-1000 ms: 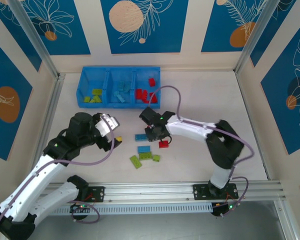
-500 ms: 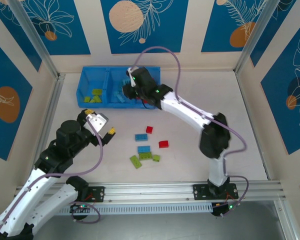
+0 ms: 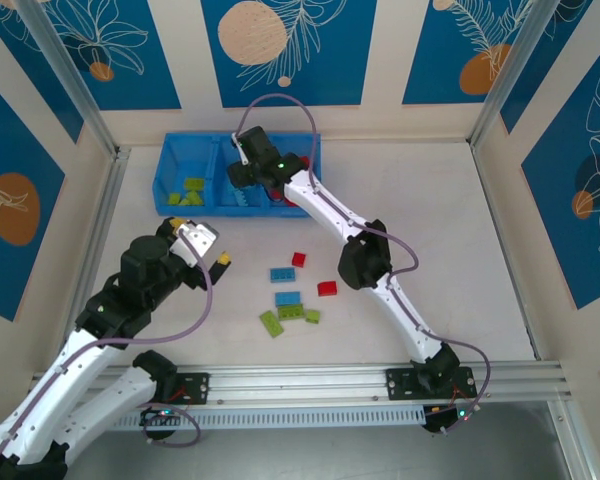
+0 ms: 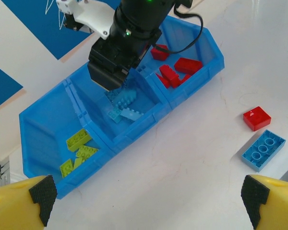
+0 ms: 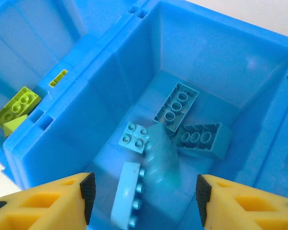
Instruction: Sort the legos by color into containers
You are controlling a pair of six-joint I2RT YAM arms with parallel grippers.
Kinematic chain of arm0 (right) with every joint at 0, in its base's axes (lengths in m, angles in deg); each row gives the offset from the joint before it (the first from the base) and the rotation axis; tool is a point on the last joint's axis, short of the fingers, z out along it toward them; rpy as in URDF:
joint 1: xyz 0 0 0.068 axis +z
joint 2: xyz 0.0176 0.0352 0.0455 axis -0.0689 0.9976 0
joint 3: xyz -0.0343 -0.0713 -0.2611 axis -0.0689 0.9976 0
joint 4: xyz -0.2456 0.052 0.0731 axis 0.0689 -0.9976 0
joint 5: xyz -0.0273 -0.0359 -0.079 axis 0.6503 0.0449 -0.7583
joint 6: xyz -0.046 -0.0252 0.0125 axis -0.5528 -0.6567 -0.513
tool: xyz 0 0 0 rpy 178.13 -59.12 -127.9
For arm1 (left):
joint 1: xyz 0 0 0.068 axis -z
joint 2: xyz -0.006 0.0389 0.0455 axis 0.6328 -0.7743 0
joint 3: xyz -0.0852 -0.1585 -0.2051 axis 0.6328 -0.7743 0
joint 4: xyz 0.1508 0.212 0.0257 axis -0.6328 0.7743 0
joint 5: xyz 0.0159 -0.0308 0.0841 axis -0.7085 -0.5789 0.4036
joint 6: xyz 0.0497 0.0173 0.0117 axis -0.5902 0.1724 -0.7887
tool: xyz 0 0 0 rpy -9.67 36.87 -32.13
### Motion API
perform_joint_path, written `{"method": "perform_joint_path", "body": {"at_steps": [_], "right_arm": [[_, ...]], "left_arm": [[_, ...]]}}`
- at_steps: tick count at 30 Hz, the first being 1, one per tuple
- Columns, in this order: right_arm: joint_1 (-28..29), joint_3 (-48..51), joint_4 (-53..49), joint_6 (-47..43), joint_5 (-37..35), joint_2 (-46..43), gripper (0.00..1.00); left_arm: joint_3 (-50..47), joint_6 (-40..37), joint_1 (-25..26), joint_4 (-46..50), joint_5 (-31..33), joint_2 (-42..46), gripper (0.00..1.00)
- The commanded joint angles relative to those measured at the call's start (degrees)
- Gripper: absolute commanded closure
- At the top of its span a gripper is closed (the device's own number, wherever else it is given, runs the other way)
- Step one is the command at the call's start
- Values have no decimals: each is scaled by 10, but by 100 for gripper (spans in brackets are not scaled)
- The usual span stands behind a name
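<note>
**Top view with both wrist views.** The right gripper [image 3: 246, 178] hangs over the middle compartment [image 5: 206, 52] of the blue bin [image 3: 161, 178], its 2 yellow fingers [image 5: 43, 203] spread wide. Between and below them is a blurred light blue brick [image 5: 159, 152] that neither finger touches. The blur suggests free fall, and the gripper has hold of nothing. 4 other light blue bricks [image 5: 177, 106] rest in the same compartment. Green bricks [image 4: 78, 139] occupy the left compartment and red bricks [image 4: 175, 72] the right one.

7 loose bricks lie on the table [image 3: 430, 220]: 2 light blue, 2 red and 3 green. They cluster between the 2 arms, well apart from the bin. The coming pick turns on where this cluster lies. It is toward the near edge from the right gripper, but just to the right of the left gripper [image 3: 216, 255], which is the nearer of the 2. The closest piece to the left gripper is a light blue brick [image 3: 282, 274], whose long axis runs roughly left to right in the top view, with a small red brick [image 3: 299, 259] just beyond it. The left gripper is likewise wide open and grasps nothing, with bare table between its fingertips [image 4: 24, 206].
</note>
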Motion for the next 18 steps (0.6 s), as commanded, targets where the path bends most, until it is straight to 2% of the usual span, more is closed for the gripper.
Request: {"method": "perform_joint_path", "body": {"at_steps": [1,4,7,11,13,16,18], "right_arm": [[3,41,-37,-4,22,-118,41],[1,151,-51,19,39,-229,41],[2,333,-22,52,50,-365,40],[4,603,58,153,32,-549,37],[4,701,70,224,11,-622,30],[6,823,75,339,-12,-693,25],[11,870,87,385,-2,-701,22]], "left_arm": [[-3,1,1,-1,1,5,0],[-4,1,2,0,-4,4,0],[-1,1,1,2,-11,2,0],[2,6,2,5,-23,1,0],[4,5,2,10,-34,1,0],[8,-18,1,32,-81,-4,0],[13,-24,1,39,-102,-12,0]]}}
